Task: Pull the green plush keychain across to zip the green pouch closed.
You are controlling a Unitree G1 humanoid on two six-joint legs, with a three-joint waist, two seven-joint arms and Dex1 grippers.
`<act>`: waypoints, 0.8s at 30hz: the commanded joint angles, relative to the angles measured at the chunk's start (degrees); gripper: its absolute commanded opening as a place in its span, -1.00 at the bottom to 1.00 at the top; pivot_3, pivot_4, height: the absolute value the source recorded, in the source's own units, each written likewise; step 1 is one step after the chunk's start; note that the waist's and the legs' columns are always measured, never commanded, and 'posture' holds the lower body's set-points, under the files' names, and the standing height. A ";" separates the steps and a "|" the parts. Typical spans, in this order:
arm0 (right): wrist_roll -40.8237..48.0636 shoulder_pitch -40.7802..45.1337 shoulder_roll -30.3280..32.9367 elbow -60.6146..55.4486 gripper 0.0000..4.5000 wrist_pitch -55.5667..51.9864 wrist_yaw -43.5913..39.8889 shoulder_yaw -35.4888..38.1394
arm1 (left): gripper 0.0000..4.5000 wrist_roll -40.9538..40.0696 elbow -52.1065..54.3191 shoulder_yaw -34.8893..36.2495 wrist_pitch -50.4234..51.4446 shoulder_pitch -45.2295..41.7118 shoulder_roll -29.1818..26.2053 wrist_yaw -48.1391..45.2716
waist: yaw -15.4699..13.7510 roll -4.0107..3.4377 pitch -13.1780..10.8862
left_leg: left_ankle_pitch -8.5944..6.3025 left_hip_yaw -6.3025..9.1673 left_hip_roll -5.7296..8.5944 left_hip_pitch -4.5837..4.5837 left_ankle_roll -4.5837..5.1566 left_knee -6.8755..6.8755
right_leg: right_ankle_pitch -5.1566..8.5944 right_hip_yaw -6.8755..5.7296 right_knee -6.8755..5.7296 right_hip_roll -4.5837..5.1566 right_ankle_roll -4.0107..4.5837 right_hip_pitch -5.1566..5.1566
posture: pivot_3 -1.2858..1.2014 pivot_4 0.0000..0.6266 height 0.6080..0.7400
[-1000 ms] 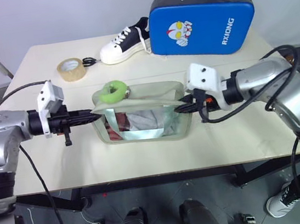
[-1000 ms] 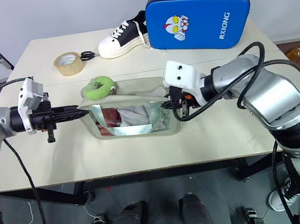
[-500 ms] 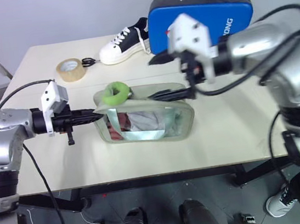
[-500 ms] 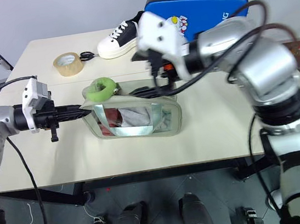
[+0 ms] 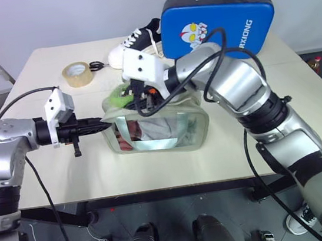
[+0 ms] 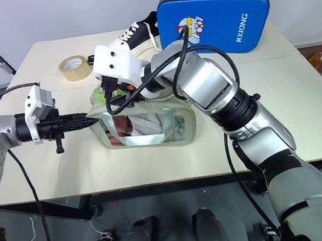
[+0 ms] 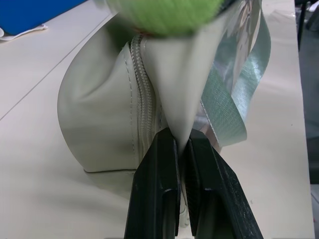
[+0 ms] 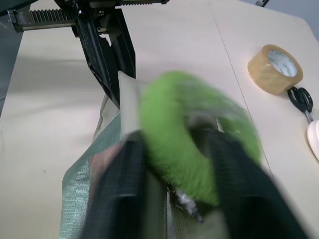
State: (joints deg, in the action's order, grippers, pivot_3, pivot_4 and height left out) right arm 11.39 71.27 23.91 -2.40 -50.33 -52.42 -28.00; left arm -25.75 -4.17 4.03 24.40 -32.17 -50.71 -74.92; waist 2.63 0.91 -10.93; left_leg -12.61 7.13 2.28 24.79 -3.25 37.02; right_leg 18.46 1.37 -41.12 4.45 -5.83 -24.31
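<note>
The green pouch [image 5: 168,128] lies mid-table, its clear window facing me and its zipper open along the top. My left gripper [image 5: 103,123] is shut on the fabric tab at the pouch's left end [image 7: 174,99], holding it taut. The green plush keychain [image 8: 189,129] sits at that same left end of the zipper. My right gripper [image 5: 127,95] reaches over the pouch from the right. Its two fingers [image 8: 124,184] are still apart on either side of the fuzzy ring, not yet shut on it.
Behind the pouch, a tan tape roll [image 5: 76,74] and small scissors [image 5: 95,65] lie at the back left of the table [image 5: 241,139]. A black-and-white shoe [image 5: 133,44] and a blue hard case [image 5: 216,24] stand at the back.
My right arm left the pouch's right end, swung up and across to the left end, and opened wide. It is now closing around the plush keychain. The left gripper kept its hold.
</note>
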 commanded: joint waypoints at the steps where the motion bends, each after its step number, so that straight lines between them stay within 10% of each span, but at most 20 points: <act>1: -0.92 0.73 0.34 -1.81 -0.98 0.41 -0.51 0.85 | -1.00 -0.11 0.54 0.91 -0.53 0.09 -0.92 -0.39 | 0.01 0.00 0.00 | 0.00 0.00 0.00 0.00 0.00 0.00 | 0.00 0.00 0.00 0.00 0.00 0.00 | 0.03 -0.52 0.32; 9: 2.14 -1.36 6.47 -4.81 -0.98 -6.25 -1.45 8.61 | -1.00 0.27 -0.11 0.92 -0.88 -0.16 -1.00 -0.35 | -0.23 0.00 0.00 | 0.00 0.01 0.01 0.00 0.00 0.01 | 0.00 -0.01 0.01 0.02 0.00 0.01 | 0.03 -0.52 0.32; 24: -7.85 -27.06 38.62 -3.65 -0.98 -0.27 4.61 17.97 | -1.00 -0.06 -0.42 1.71 -0.15 0.60 -1.19 0.74 | -0.04 -0.02 -0.02 | -0.01 -0.08 0.02 0.00 0.02 -0.02 | 0.01 -0.02 0.04 0.05 -0.01 0.05 | 0.03 -0.52 0.32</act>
State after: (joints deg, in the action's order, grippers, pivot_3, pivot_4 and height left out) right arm 9.11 46.80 58.88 -7.92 -52.58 -51.27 -11.34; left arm -25.98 -4.21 3.91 24.20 -31.91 -50.62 -74.74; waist 2.59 0.88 -10.95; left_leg -12.63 7.03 2.29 24.80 -3.23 37.00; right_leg 18.47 1.36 -41.08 4.49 -5.84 -24.25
